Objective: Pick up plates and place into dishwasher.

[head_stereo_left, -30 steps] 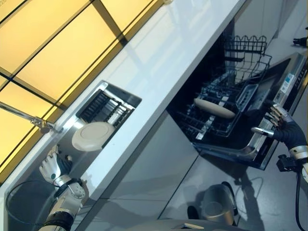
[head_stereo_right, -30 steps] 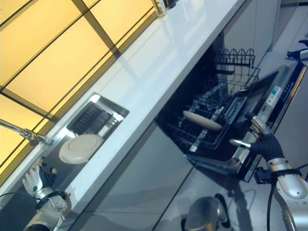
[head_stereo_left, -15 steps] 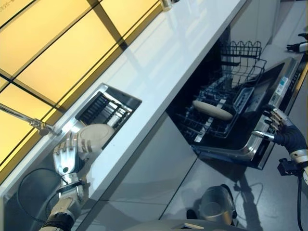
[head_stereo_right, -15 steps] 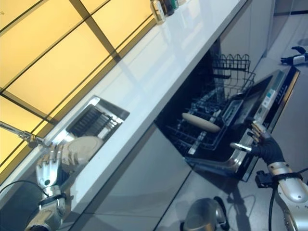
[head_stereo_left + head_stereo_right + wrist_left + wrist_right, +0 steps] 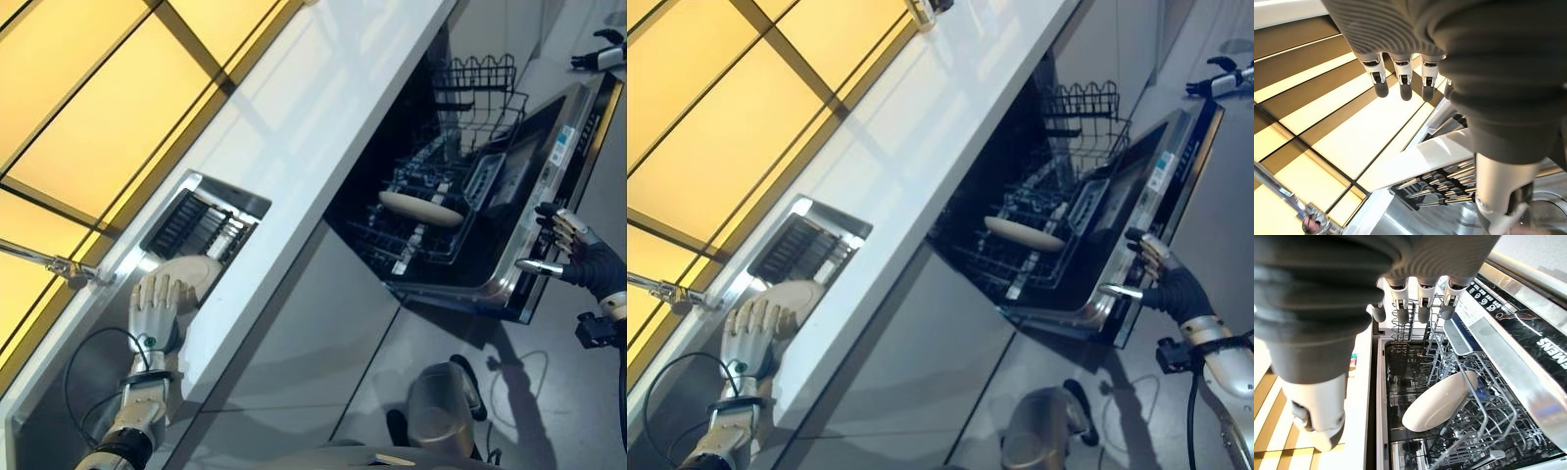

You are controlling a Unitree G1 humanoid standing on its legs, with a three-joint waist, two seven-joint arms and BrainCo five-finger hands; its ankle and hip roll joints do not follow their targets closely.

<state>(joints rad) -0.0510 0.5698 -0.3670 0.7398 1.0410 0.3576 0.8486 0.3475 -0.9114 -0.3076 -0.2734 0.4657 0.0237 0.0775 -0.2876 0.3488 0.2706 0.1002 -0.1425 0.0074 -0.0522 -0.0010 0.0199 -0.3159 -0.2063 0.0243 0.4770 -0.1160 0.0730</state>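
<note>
Two round cream-coloured plates are in play. One plate (image 5: 193, 277) lies in the steel sink (image 5: 211, 186), at the end by the ribbed drain rack (image 5: 201, 223), with the long white counter (image 5: 323, 117) running alongside. The robot's left hand (image 5: 157, 311) rests over the plate's near edge, fingers straight and spread; it looks ready to take hold, but nothing is gripped yet. A steel tap (image 5: 59, 264) stands at the sink's back edge.

The other plate (image 5: 1437, 401) stands tilted on edge between the wires of the dark lower rack (image 5: 1484, 426) inside the open dishwasher (image 5: 470, 211), slotted so it stays upright. The right hand (image 5: 568, 250) hovers by the outer edge of the lowered door (image 5: 558, 176), fingers loosely extended and empty, probably waiting there to receive or guide the next plate.
</note>
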